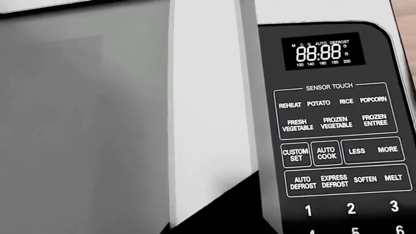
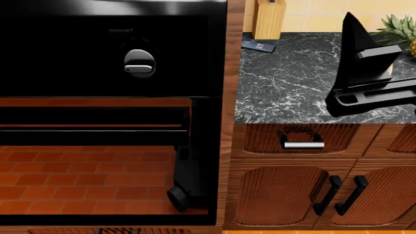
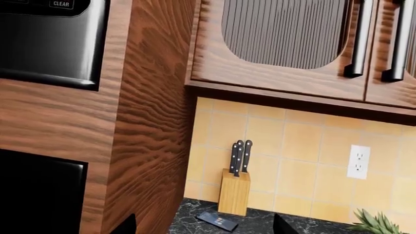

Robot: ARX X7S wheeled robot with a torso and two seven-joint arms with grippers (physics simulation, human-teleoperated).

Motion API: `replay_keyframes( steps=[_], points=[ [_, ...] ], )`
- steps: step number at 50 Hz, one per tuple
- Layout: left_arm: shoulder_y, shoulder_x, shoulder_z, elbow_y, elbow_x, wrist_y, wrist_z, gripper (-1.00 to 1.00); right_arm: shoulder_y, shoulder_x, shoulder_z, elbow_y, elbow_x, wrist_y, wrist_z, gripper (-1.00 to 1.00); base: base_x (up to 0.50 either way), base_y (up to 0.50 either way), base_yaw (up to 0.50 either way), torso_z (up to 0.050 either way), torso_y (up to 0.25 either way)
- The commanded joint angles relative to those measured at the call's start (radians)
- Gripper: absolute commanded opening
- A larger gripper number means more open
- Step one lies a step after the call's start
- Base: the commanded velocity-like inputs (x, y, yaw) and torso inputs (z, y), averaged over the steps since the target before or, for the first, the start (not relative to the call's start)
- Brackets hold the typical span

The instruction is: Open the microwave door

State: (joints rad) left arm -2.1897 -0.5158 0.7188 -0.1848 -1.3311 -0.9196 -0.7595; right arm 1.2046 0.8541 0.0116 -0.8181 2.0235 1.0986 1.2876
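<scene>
The microwave fills the left wrist view: its grey door window (image 1: 85, 122), a pale upright handle strip (image 1: 208, 107) and the black touch panel (image 1: 338, 126) with a lit display. A black mass of my left gripper (image 1: 224, 214) overlaps the handle's lower end; its jaws cannot be made out. The microwave's lower corner (image 3: 52, 44) shows in the right wrist view, set in a wood column. My right gripper (image 3: 202, 226) is open with nothing between its fingertips (image 3: 124, 225), hovering over the counter (image 2: 293, 83). In the head view the right gripper (image 2: 364, 68) hangs at the right; the microwave is out of view there.
A black oven (image 2: 110, 53) with a round knob stands below. On the dark marble counter lie a phone (image 3: 217, 220), a wooden knife block (image 3: 234, 192) and a pineapple (image 2: 400, 29). Wood cabinets (image 2: 312, 180) with bar handles are under it; upper cabinets (image 3: 293, 39) hang above.
</scene>
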Motion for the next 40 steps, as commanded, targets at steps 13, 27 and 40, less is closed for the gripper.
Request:
replay_keyframes(
  steps=[13,27,40],
  points=[
    [0.029,-0.108,-0.077,0.225,-0.109,-0.059,-0.021,-1.0,0.05,0.002,-0.057,-0.003,0.014,-0.014,0.032,1.0,0.0,0.0,0.0,0.0,0.0],
    [0.085,-0.158,-0.112,0.293,-0.142,-0.035,-0.007,-1.0,0.072,-0.005,-0.092,0.005,0.009,-0.012,0.037,1.0,0.0,0.0,0.0,0.0,0.0],
    [0.095,-0.17,-0.151,0.322,-0.198,-0.025,-0.057,-1.0,0.097,0.006,-0.116,0.002,0.031,-0.025,0.054,1.0,0.0,0.0,0.0,0.0,0.0]
  ],
)
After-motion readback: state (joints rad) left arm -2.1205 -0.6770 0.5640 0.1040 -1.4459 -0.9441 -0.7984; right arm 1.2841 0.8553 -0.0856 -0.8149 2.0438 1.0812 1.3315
